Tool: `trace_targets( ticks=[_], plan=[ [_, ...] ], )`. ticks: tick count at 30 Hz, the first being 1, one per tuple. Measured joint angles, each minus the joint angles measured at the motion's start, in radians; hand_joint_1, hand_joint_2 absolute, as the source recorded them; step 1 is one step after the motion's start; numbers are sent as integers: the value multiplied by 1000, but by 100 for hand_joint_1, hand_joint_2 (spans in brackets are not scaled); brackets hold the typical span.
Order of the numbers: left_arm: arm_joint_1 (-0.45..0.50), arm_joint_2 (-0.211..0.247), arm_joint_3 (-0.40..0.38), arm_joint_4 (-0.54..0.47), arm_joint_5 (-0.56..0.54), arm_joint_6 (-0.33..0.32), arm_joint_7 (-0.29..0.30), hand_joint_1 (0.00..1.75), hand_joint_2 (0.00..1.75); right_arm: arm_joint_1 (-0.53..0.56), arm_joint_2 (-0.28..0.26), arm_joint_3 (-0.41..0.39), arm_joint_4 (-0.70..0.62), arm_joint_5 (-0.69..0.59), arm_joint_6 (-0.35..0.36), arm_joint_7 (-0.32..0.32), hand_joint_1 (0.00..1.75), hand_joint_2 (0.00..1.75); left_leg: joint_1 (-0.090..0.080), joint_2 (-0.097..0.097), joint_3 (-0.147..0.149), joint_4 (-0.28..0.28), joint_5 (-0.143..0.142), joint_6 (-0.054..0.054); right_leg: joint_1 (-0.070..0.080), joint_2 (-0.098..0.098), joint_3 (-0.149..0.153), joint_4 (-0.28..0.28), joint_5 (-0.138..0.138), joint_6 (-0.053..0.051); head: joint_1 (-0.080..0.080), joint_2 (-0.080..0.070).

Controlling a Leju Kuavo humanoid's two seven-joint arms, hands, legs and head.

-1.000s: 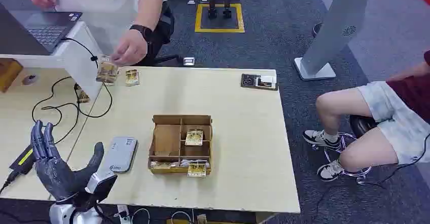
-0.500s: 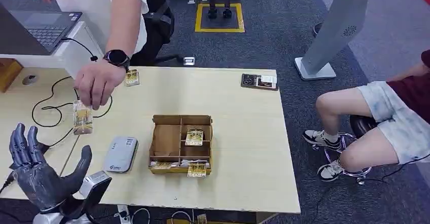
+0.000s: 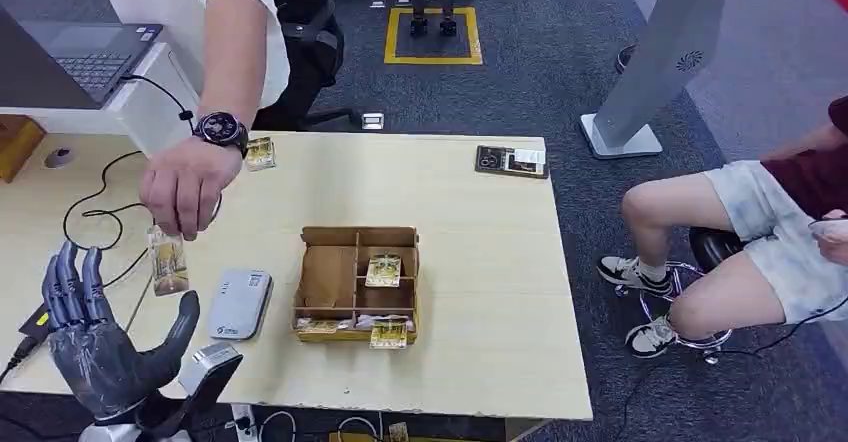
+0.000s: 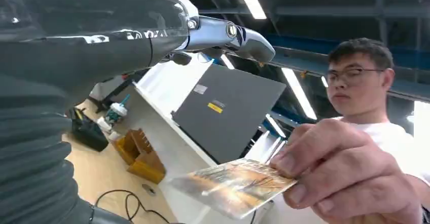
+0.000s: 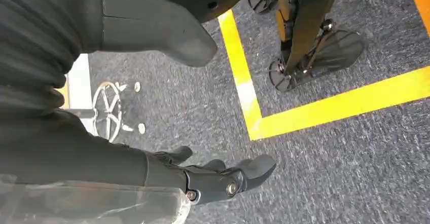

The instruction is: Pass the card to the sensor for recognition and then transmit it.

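Note:
A person's hand (image 3: 185,184) holds a yellowish card (image 3: 167,261) just above and beyond my left hand (image 3: 105,347), which is raised with its palm facing away from me at the table's near left corner, fingers spread, holding nothing. In the left wrist view the card (image 4: 234,185) hangs from the person's fingers (image 4: 350,176) close to my left hand (image 4: 91,46), not touching it. The grey sensor (image 3: 238,303) lies flat on the table right of my left hand. My right hand (image 5: 152,148) hangs over the floor with nothing in it, fingers loosely extended.
A brown compartment box (image 3: 356,282) with more cards stands mid-table. Another card (image 3: 260,152) and a dark card holder (image 3: 511,160) lie at the far edge. Cables (image 3: 100,212) and a laptop (image 3: 90,52) are on the left. A seated person (image 3: 760,232) is on the right.
The person's hand has brought the card down closer to my left hand. My left hand has shifted slightly right and up.

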State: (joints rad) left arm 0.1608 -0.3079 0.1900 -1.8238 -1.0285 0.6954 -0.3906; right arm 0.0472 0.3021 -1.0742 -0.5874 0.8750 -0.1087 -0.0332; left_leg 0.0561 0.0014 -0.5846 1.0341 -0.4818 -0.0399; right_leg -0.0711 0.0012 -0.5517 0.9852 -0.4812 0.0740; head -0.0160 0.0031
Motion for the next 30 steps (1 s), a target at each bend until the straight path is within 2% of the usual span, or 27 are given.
trace_targets(
  ticks=[6, 7, 9, 10, 13, 19, 20, 21, 30],
  plan=[
    [-6, 2, -21, 9, -17, -1, -3, 0, 175, 1, 0, -6, -15, 29, 20, 13, 0, 175, 0, 0, 0, 0, 0, 0, 0, 0, 0, 0, 0, 0, 1, 0],
    [-7, 2, -26, 14, -18, -1, -4, 0, 0, 1, 0, -8, -15, 34, 21, 16, 0, 175, 0, 0, 0, 0, 0, 0, 0, 0, 0, 0, 0, 0, 0, 0],
    [-9, 3, -33, 24, -18, -1, -11, 0, 0, 1, 0, -13, -15, 37, 36, 28, 0, 175, 0, 0, 1, 0, 0, 0, 0, 0, 0, 0, 0, 0, 0, 0],
    [-11, 3, -35, 30, -18, -1, -12, 0, 175, 1, 0, -16, -15, 41, 43, 32, 0, 175, 0, 0, 0, 0, 0, 0, 0, 0, -1, 0, 0, 0, 0, 0],
    [-15, 4, -42, 53, -6, -1, -35, 0, 175, 3, -1, -25, -14, 71, 73, 34, 0, 175, 0, 0, 0, 0, 0, 0, 0, 0, -2, 0, 0, 0, 0, 0],
    [-19, 6, -47, 82, -25, -1, -42, 0, 175, 5, -3, -34, -16, 91, 69, 27, 0, 175, 0, 1, 0, 0, 0, 0, 0, 1, -1, 0, 0, 0, 0, 0],
    [-20, 6, -47, 85, -26, -1, -43, 10, 175, 5, -3, -35, -17, 94, 69, 27, 0, 175, 0, 1, 0, 0, 0, 0, 0, 1, -1, 0, 0, 0, 0, 0],
    [-20, 6, -47, 88, -27, -1, -43, 175, 175, 5, -3, -35, -18, 97, 69, 27, 0, 175, 0, 1, 0, 0, 0, 0, 0, 1, -1, 0, 0, 0, 0, 0],
    [-22, 7, -49, 96, -26, -1, -48, 175, 175, 5, -4, -46, -20, 112, 68, 23, 0, 175, 0, 1, 0, 0, 0, 0, 0, 1, -1, 0, 0, 0, 0, 0]
  ],
)
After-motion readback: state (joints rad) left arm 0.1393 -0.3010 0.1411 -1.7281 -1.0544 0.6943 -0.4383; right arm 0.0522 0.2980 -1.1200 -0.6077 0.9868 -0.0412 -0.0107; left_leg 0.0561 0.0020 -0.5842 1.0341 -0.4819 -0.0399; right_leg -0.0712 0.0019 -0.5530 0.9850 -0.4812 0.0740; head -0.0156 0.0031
